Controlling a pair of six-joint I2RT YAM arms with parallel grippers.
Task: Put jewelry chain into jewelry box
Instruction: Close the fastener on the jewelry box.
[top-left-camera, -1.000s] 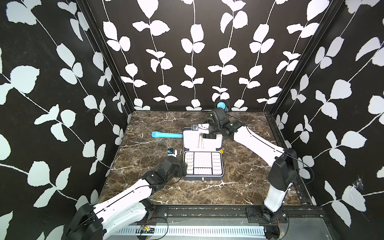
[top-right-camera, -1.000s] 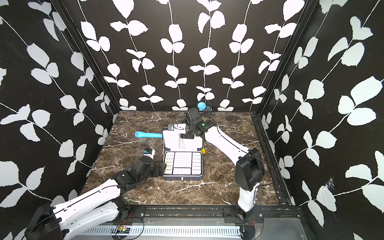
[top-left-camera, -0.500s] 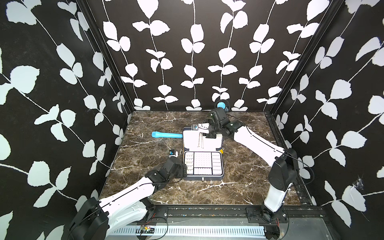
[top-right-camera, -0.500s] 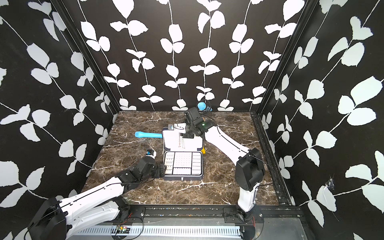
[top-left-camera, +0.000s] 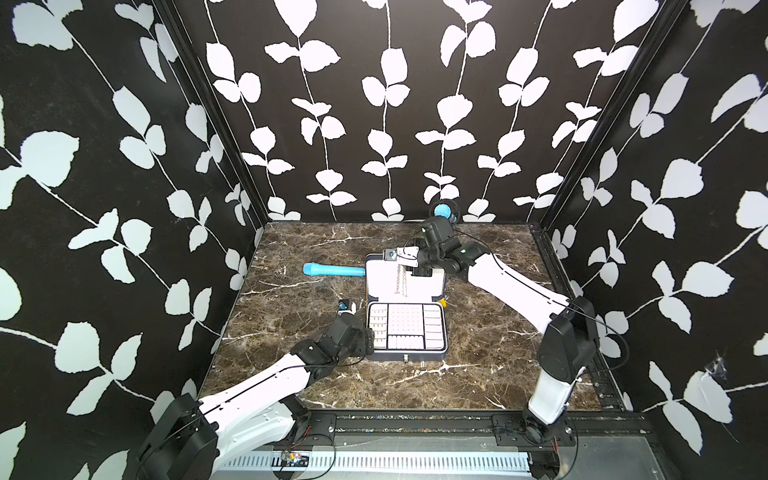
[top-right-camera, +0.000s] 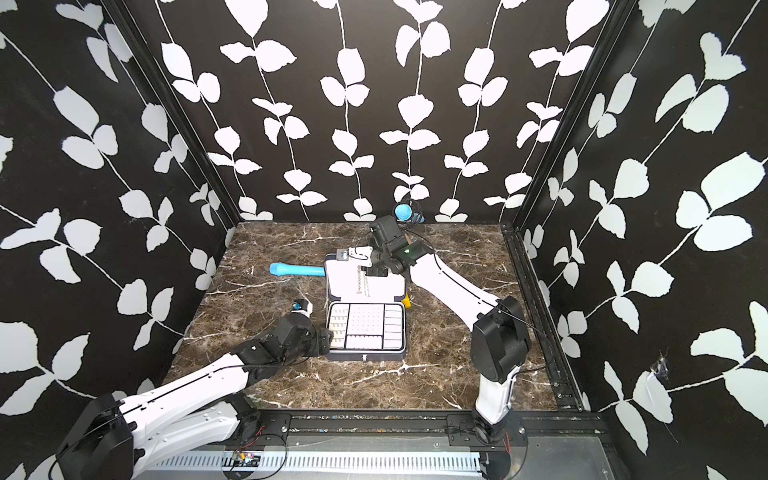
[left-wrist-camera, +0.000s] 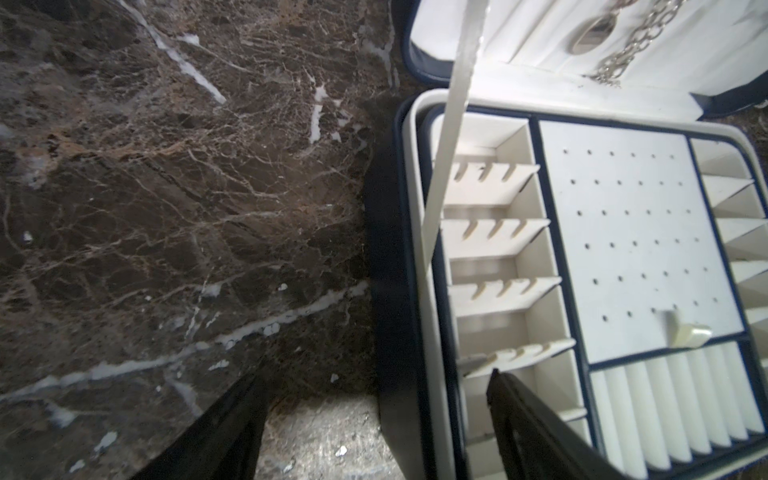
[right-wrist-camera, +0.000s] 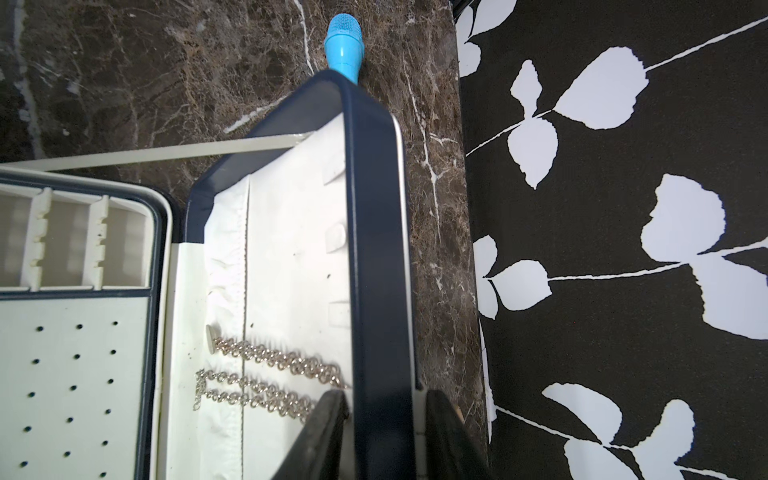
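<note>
1. A dark navy jewelry box (top-left-camera: 405, 354) sits open in the middle of a brown marble desk (top-left-camera: 478, 374). Its white compartmented tray is nearer the robot. The lid is raised behind the tray and tethered to it by a pale ribbon (left-wrist-camera: 453, 124).
2. The jewelry chain (top-left-camera: 401, 280) is silvery and doubled into several strands. It lies down the lid's white lining, not in the tray. Its upper end runs behind the inner right finger, so what holds it there cannot be told.
3. The right fingers (right-wrist-camera: 324, 440) are closed on the lid's far rim, one on the lining side and one on the navy outside.
4. The left fingers (left-wrist-camera: 536, 432) are spread wide and straddle the tray's left wall. One is over the slotted compartments and the other over the bare desk.
5. A blue microphone-shaped object (top-left-camera: 332, 270) lies on the desk with its handle end at the lid's left corner. A small yellow block (top-left-camera: 444, 301) sits just beside the box on its right, near the hinge.
6. Compared with a second ago, the left arm has edged slightly closer to the box and its rear links have shifted. Since half a second ago it has barely changed.
7. The right arm, the box and the blue object sit where they did in both earlier moments, but since a second ago the chain has shifted slightly and the right fingers have closed further.
</note>
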